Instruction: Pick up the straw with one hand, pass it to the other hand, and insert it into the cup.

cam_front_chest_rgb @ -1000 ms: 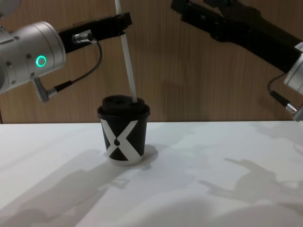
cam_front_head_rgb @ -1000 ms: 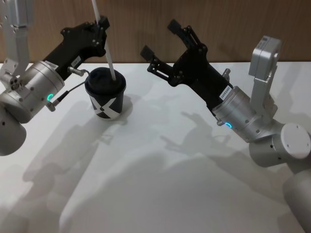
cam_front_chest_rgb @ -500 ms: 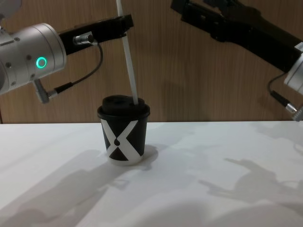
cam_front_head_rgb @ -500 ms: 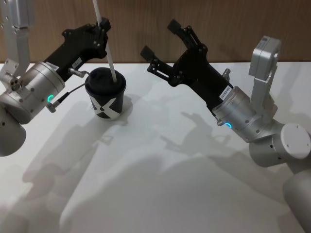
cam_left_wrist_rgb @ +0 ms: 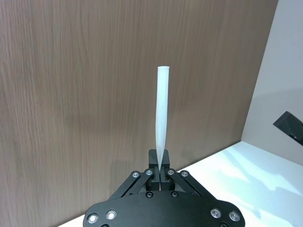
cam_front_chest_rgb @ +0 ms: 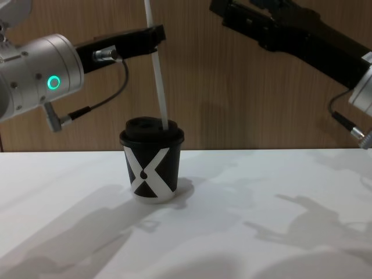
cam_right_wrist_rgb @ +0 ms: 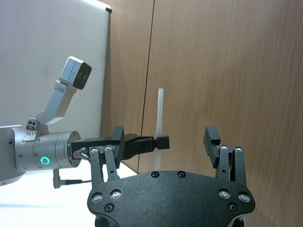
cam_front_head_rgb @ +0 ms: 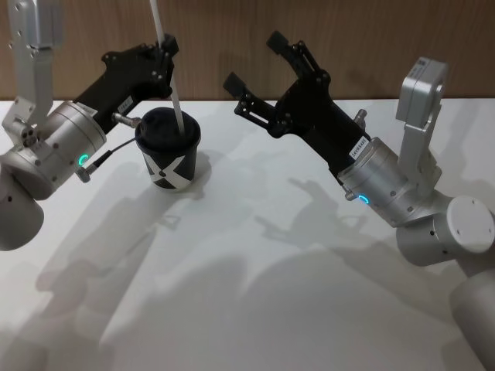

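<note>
We see the white table [cam_front_head_rgb: 255, 294] running wide and bare from its far edge at the wood wall [cam_front_chest_rgb: 232, 87] toward us. Our right gripper [cam_front_head_rgb: 251, 60] hangs above the table's far middle, well apart from the cup, jaws spread wide with nothing between them. The black cup [cam_front_chest_rgb: 151, 165] stands near the far left edge. Our left gripper [cam_front_chest_rgb: 156, 34] hovers above it, pinched tight on the straw [cam_front_chest_rgb: 157, 75], whose lower end sits in the lid, leaning slightly.
</note>
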You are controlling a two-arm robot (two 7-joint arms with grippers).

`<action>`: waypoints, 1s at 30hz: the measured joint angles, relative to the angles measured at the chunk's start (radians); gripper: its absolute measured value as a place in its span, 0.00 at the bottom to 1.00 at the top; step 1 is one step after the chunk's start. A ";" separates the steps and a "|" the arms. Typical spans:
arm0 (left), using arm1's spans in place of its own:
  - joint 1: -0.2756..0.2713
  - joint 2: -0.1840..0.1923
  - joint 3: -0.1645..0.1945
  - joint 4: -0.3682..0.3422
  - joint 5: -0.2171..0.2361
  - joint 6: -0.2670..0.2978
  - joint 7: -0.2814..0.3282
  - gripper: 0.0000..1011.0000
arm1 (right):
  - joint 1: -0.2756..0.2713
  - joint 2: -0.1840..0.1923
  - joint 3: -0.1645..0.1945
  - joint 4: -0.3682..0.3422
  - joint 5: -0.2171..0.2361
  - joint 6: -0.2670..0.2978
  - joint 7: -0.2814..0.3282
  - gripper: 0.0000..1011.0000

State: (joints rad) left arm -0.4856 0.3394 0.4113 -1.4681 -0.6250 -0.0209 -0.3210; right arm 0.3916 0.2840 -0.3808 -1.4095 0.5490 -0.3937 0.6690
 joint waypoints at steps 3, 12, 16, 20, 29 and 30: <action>-0.001 -0.003 0.001 0.006 0.004 0.002 -0.001 0.01 | 0.000 0.000 0.000 0.000 0.000 0.000 0.000 0.99; -0.010 -0.016 0.005 0.043 0.014 0.004 -0.013 0.01 | 0.000 0.000 0.000 0.000 0.000 0.000 0.000 0.99; -0.015 -0.023 0.007 0.063 0.016 0.004 -0.019 0.03 | 0.000 0.000 0.000 0.000 0.000 0.000 0.000 0.99; -0.018 -0.032 0.009 0.085 0.018 0.005 -0.026 0.12 | 0.000 0.000 0.000 0.000 0.000 0.000 0.000 0.99; -0.002 -0.036 0.004 0.086 0.019 0.004 -0.035 0.41 | 0.000 0.000 0.000 0.000 0.000 0.000 0.000 0.99; 0.004 -0.035 0.001 0.080 0.018 0.004 -0.036 0.45 | 0.000 0.000 0.000 0.000 0.000 0.000 0.000 0.99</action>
State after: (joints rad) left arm -0.4811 0.3048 0.4127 -1.3881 -0.6065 -0.0165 -0.3569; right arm 0.3916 0.2840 -0.3808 -1.4095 0.5490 -0.3937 0.6689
